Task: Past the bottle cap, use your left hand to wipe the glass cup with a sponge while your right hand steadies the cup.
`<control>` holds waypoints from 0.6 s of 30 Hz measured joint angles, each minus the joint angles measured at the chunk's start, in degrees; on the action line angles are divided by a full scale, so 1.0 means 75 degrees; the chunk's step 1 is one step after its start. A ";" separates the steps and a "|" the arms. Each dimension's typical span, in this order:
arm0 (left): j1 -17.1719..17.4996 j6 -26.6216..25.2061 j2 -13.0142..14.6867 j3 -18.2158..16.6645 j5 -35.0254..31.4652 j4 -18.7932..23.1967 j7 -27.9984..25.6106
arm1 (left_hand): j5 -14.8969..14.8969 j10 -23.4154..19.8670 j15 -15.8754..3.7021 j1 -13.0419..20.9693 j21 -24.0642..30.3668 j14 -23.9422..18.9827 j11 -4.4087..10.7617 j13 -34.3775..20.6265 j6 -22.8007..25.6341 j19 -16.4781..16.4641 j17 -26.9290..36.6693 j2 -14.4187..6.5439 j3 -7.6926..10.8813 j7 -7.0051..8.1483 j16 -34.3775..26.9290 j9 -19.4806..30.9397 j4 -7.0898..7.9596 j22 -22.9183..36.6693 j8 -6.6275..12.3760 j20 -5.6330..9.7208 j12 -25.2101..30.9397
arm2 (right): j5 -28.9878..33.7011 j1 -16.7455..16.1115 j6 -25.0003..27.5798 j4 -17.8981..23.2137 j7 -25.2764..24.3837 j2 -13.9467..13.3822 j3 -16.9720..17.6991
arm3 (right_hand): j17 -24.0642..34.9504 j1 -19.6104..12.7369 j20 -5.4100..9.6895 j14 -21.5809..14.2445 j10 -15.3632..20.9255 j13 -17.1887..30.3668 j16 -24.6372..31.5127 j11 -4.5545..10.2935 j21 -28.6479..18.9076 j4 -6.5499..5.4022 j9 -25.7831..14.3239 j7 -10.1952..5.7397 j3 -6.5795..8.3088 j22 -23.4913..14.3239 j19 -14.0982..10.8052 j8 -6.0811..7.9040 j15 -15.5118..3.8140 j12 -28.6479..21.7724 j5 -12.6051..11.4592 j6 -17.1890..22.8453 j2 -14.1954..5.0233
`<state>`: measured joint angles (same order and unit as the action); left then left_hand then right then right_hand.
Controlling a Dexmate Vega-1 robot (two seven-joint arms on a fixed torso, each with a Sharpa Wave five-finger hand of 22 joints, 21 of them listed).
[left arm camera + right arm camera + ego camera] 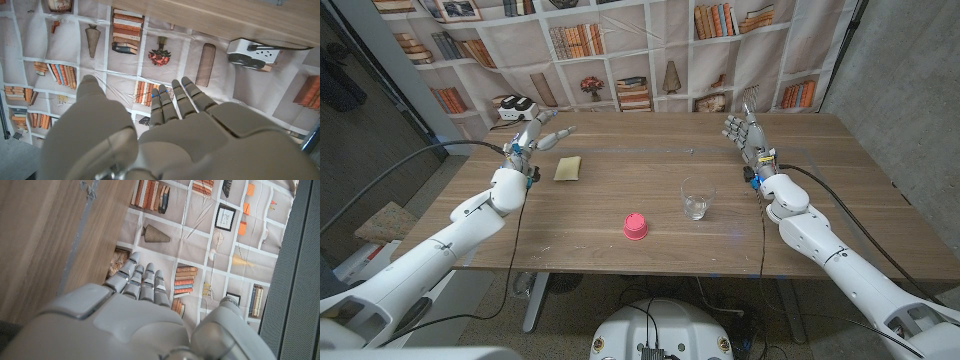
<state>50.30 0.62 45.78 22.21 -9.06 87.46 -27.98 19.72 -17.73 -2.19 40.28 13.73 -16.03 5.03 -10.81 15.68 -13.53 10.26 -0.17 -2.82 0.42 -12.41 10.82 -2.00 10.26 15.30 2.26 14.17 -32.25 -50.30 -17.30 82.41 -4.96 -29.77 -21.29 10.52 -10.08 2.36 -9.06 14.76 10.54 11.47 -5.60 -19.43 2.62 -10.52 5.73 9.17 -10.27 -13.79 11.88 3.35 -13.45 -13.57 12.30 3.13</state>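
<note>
- Nearest us on the counter (620, 260) sits the pink bottle cap (636, 226), and just beyond it to the right stands the glass cup (696, 199), upright, apart from the cap
- Farther back on the left lies the sponge (568, 168), near our left hand (532, 138) but clear of its fingers (558, 133), which are spread and hold nothing
- Our right hand (748, 136) stands at the far right, fingers (740, 124) apart and empty, well away from the cup
- A white power strip (517, 107) rests at the back left edge
</note>
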 measured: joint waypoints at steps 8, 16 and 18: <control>0.0094 -0.1037 0.0156 0.0247 -0.0675 0.0531 -0.0283 | 0.0031 -0.0091 -0.0021 0.0264 -0.0059 -0.0062 0.0091 0.0000 0.0107 -0.0004 -0.0019 0.0063 0.0005 0.0108 0.0076 0.0000 -0.0109 0.0000 -0.0035 0.0008 -0.0060 | -0.0095 -0.0079 0.0050 0.0163 -0.0068 -0.0059 0.0083 | 0.0000 0.0000 0.0000 -0.0019 0.0000 0.0000 0.0000 0.0000 0.0000 0.0000 0.0000 -0.0001 0.0000 0.0000 0.0000 0.0000 -0.0019 0.0000 0.0000 0.0000 0.0000; 0.0128 -0.1915 0.0246 0.0414 -0.1149 0.0846 -0.0396 | 0.0031 -0.0197 -0.0020 0.0434 -0.0150 -0.0001 0.0259 0.0000 0.0330 0.0188 0.0003 0.0050 0.0027 0.0246 0.0145 -0.0001 -0.0202 0.0000 -0.0035 -0.0046 -0.0060 | -0.0159 -0.0129 0.0162 0.0253 -0.0108 -0.0091 0.0118 | 0.0000 0.0000 -0.0001 -0.0121 0.0042 -0.0001 0.0000 0.0041 0.0000 0.0000 0.0001 -0.0041 0.0000 0.0001 -0.0140 0.0000 -0.0093 0.0000 0.0000 0.0040 0.0000; 0.0137 -0.2118 0.0294 0.0465 -0.1237 0.0909 -0.0391 | 0.0088 -0.0239 -0.0009 0.0506 -0.0173 0.0043 0.0332 0.0001 0.0398 0.0269 0.0003 -0.0002 0.0009 0.0315 0.0160 -0.0001 -0.0220 0.0000 -0.0035 -0.0127 -0.0113 | -0.0172 -0.0130 0.0180 0.0260 -0.0110 -0.0092 0.0120 | 0.0000 0.0000 0.0010 -0.0121 0.0042 -0.0001 0.0000 0.0040 0.0000 0.0000 0.0000 -0.0041 0.0000 0.0001 -0.0152 0.0000 -0.0093 0.0000 0.0000 0.0040 0.0000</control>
<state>51.33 -15.26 47.98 25.69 -18.33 94.28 -30.92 20.38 -19.52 -2.26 44.07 12.43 -15.71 7.52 -10.81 18.67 -11.51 10.28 -0.19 -2.75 2.78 -11.20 10.81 -3.65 10.26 15.04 1.30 13.32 -33.54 -51.27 -15.95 84.35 -5.78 -30.45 -20.38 10.52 -10.08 2.44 -9.97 15.07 10.53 11.47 -5.30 -19.43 2.61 -10.51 5.42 9.18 -10.26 -14.93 11.87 2.65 -13.45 -13.57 12.59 3.13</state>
